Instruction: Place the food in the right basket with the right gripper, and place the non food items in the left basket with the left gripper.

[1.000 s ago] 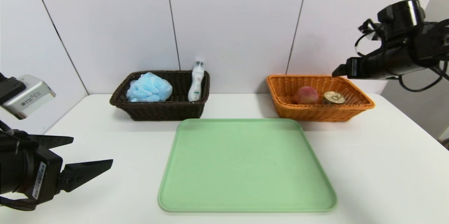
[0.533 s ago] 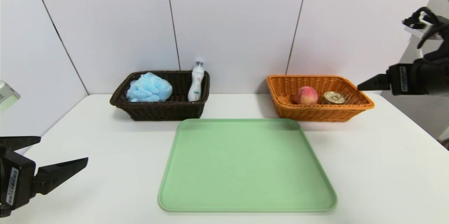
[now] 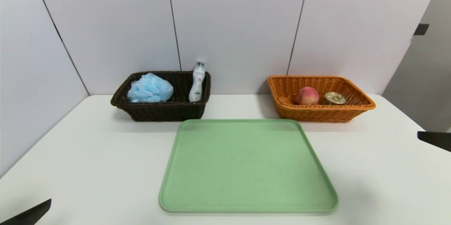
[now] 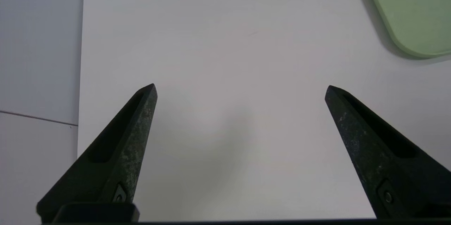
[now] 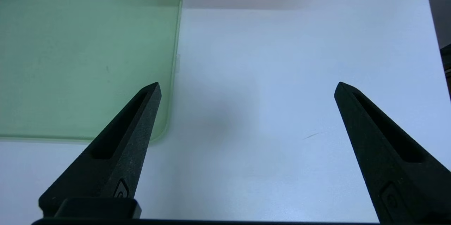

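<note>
White table (image 3: 105, 154); left basket (image 3: 162, 110) floor hidden

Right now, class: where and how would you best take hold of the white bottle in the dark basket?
Grip the bottle at its upper body, coming from above. It stands nearly upright against the dark basket corner, top clear of the rim, lower part walled in.
</note>
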`<act>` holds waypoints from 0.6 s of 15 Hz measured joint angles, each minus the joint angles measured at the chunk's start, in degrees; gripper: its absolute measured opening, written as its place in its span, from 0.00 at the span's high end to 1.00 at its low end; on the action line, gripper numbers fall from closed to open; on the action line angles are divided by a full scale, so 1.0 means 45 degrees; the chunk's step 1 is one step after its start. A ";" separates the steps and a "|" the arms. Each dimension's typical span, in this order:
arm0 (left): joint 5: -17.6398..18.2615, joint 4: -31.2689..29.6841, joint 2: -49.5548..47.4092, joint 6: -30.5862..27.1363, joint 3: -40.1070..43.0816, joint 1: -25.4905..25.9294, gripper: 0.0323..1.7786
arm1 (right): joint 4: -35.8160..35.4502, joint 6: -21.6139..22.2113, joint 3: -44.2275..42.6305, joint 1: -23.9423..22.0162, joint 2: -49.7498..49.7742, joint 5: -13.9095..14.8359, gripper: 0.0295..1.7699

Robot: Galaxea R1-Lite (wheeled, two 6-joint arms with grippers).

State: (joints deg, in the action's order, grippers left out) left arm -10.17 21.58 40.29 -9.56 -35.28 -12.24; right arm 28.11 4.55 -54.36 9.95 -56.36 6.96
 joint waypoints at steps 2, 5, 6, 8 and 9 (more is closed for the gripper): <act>0.0019 0.0019 -0.0986 -0.0054 0.0669 0.0363 0.05 | -0.0209 0.0005 0.0767 0.0005 0.1192 0.0019 0.04; 0.0087 0.0111 -0.2381 -0.0127 0.1550 0.1222 0.05 | -0.0228 -0.0003 0.1845 -0.0081 0.2828 0.0051 0.04; 0.0106 0.0122 -0.2779 -0.0135 0.1864 0.1455 0.05 | -0.0233 -0.0014 0.2135 -0.0165 0.3259 0.0062 0.04; 0.0127 0.0106 -0.3489 -0.0146 0.2444 0.1820 0.05 | -0.0312 -0.0033 0.2544 -0.0339 0.3901 0.0046 0.04; 0.0130 0.0106 -0.3790 -0.0149 0.2677 0.1967 0.05 | -0.0325 -0.0024 0.2647 -0.0382 0.4110 0.0043 0.04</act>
State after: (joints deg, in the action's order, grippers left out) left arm -9.58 22.05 23.24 -10.23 -23.24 -3.39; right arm 26.65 4.44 -42.45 8.23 -37.86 7.16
